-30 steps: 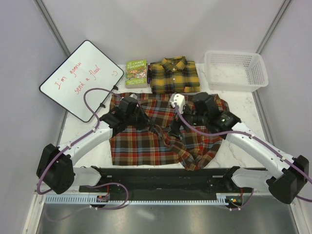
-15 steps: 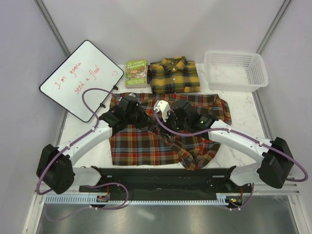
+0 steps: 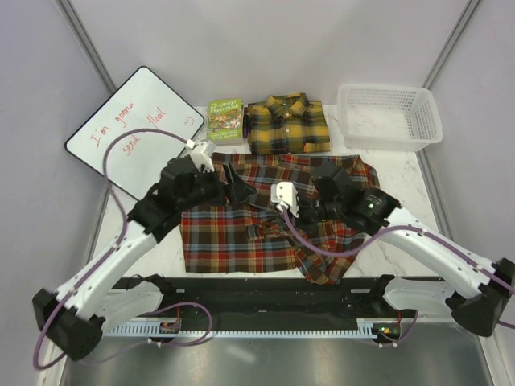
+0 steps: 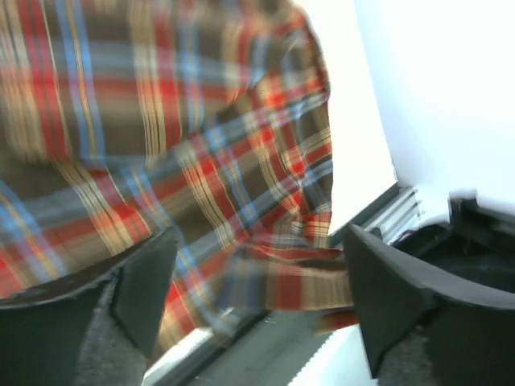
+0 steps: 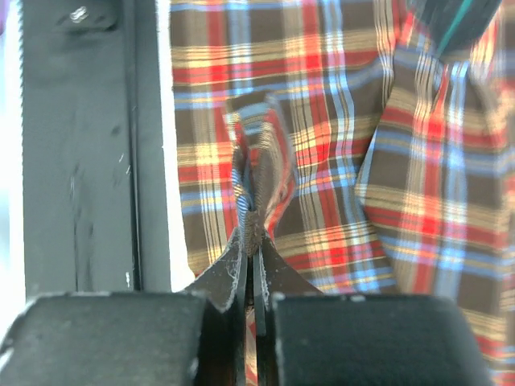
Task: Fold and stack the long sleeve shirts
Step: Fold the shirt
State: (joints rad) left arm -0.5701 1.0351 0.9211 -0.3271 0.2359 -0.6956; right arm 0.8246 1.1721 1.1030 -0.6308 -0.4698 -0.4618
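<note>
The red-brown plaid shirt [image 3: 233, 237], with blue and yellow lines, lies spread in the middle of the worktop [image 3: 402, 173]. Its left part is flat and its right part is rumpled into folds. The right claw [image 5: 251, 225] pinches a small ridge of its cloth. The yellow and black plaid shirt [image 3: 287, 125] lies neatly folded just behind it, collar to the far side.

Matt plaid cloth, red shirt [image 3: 233, 241] and yellow shirt [image 3: 287, 125], on a smooth marbled table [image 3: 396, 173]; white plastic basket [image 3: 428, 121] at its far right corner, glossy whiteboard [image 3: 133, 133] far left.
</note>
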